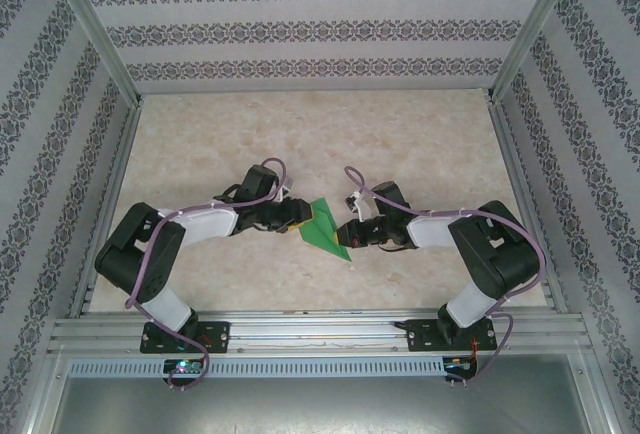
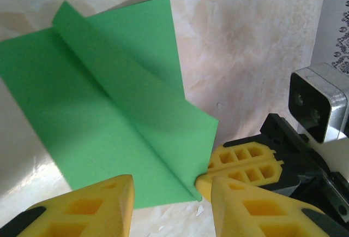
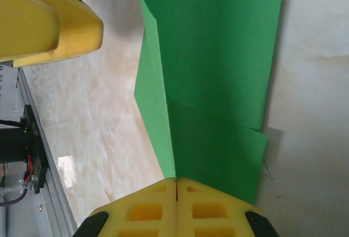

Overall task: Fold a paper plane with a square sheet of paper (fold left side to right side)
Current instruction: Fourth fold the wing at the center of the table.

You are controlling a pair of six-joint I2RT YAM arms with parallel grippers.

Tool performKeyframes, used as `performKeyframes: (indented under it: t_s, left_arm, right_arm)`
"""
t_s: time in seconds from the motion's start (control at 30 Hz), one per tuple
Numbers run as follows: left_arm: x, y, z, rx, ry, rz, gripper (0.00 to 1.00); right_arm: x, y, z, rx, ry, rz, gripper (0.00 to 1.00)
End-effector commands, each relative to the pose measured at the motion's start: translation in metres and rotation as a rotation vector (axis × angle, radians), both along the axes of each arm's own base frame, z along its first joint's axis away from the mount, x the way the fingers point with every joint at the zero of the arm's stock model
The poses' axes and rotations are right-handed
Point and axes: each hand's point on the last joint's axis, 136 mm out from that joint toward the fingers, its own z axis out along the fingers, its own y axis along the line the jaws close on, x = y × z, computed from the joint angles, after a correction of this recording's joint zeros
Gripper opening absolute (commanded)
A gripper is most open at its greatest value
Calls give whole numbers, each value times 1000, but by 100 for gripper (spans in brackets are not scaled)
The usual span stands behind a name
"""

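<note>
Open table (image 1: 330, 134) beyond folded paper (image 1: 325, 227)

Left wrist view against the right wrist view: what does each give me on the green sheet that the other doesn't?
Left wrist: the left tool open, its fingers either side of the near edge of the square sheet of paper, one flap raised along its crease, and the right tool at the sheet's corner. Right wrist: that tool's fingers pressed shut together at the sheet's edge, though I cannot tell whether they pinch it, plus a metal rail. Both: the creased green sheet and yellow fingers of both tools.
</note>
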Motion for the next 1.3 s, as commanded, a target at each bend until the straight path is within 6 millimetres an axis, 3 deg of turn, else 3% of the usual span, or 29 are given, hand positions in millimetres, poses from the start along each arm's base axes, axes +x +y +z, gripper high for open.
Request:
performKeyframes:
  t_s: [0.0, 0.43, 1.03, 1.27]
  left_arm:
    - [11, -10, 4, 1, -28, 3, 41]
    - [15, -23, -19, 74, 15, -42, 40]
    - [13, -14, -53, 223, 87, -49, 41]
    - [12, -12, -58, 240, 97, -49, 41]
  right_arm:
    - [0, -1, 0, 25, 7, -4, 0]
    - [2, 0, -1, 45, 38, -19, 0]
    - [2, 2, -5, 49, 64, -19, 0]
    - [6, 2, 6, 67, 40, -24, 15]
